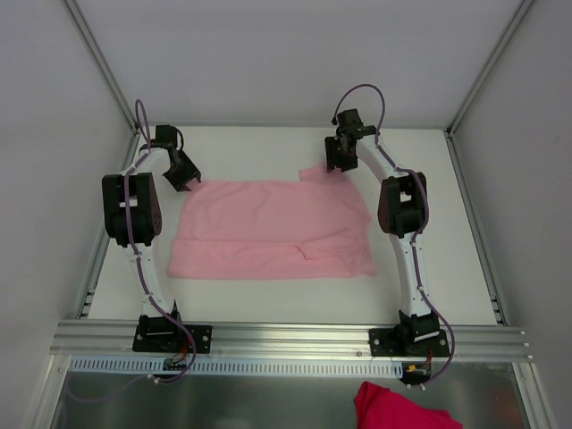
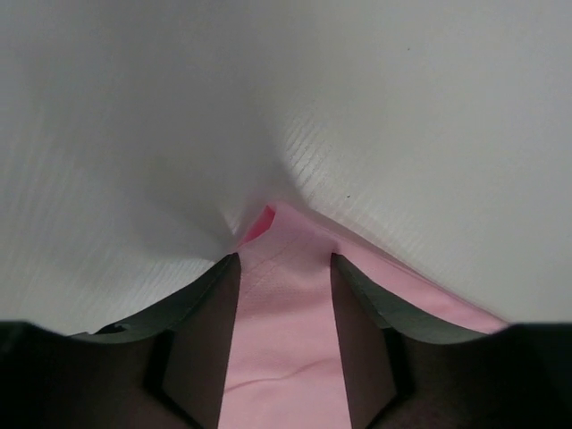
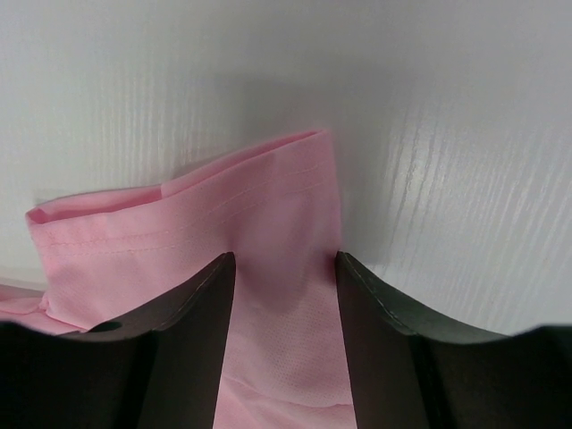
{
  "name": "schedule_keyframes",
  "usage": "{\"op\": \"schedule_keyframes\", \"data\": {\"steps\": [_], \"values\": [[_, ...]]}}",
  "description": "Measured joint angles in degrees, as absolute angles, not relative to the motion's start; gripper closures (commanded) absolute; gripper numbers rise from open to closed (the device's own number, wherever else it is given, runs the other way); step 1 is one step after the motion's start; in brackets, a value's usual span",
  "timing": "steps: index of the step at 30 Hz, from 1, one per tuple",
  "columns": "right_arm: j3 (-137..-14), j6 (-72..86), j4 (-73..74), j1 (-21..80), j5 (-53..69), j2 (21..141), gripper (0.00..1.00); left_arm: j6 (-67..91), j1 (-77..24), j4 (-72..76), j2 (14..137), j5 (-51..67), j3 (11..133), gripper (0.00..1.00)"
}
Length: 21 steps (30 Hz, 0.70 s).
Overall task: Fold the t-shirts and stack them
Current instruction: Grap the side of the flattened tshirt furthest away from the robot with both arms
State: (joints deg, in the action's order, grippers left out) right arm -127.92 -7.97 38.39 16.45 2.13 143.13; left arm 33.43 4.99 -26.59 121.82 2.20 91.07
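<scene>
A pale-pink t-shirt (image 1: pixel 268 228) lies spread flat on the white table, folded into a rough rectangle. My left gripper (image 1: pixel 189 183) is down at its far left corner, and my right gripper (image 1: pixel 338 165) is at its far right corner, where a sleeve sticks out. In the left wrist view my left gripper (image 2: pixel 284 259) is open, its jaws astride the corner of pink fabric (image 2: pixel 281 331). In the right wrist view my right gripper (image 3: pixel 284 257) is open, its jaws astride the hemmed sleeve edge (image 3: pixel 268 206).
A darker magenta cloth (image 1: pixel 398 407) lies below the aluminium rail (image 1: pixel 286 338) at the near edge. Frame posts stand at the table's (image 1: pixel 447 232) far corners. Bare white tabletop surrounds the shirt.
</scene>
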Motion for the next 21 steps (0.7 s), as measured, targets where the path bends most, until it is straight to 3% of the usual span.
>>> {"op": "schedule_keyframes", "data": {"steps": [2,4,7,10,21], "values": [[-127.9,-8.0,38.4,16.4,2.1,143.1,0.57,33.4,5.0,-26.7,121.9,2.2,91.1,0.69],[-127.9,-8.1,38.4,16.4,2.1,143.1,0.65,33.6,5.0,-26.7,122.0,2.0,91.1,0.74],[-127.9,-7.9,38.5,16.4,2.1,143.1,0.88,33.6,5.0,-26.9,122.0,1.9,91.1,0.88],[-127.9,-7.8,38.8,16.4,1.9,143.1,0.99,33.6,5.0,-27.1,122.0,1.9,91.1,1.0],[-126.0,-8.1,37.6,17.6,-0.3,142.5,0.99,33.6,5.0,-27.2,121.9,1.9,90.4,1.0]]}}
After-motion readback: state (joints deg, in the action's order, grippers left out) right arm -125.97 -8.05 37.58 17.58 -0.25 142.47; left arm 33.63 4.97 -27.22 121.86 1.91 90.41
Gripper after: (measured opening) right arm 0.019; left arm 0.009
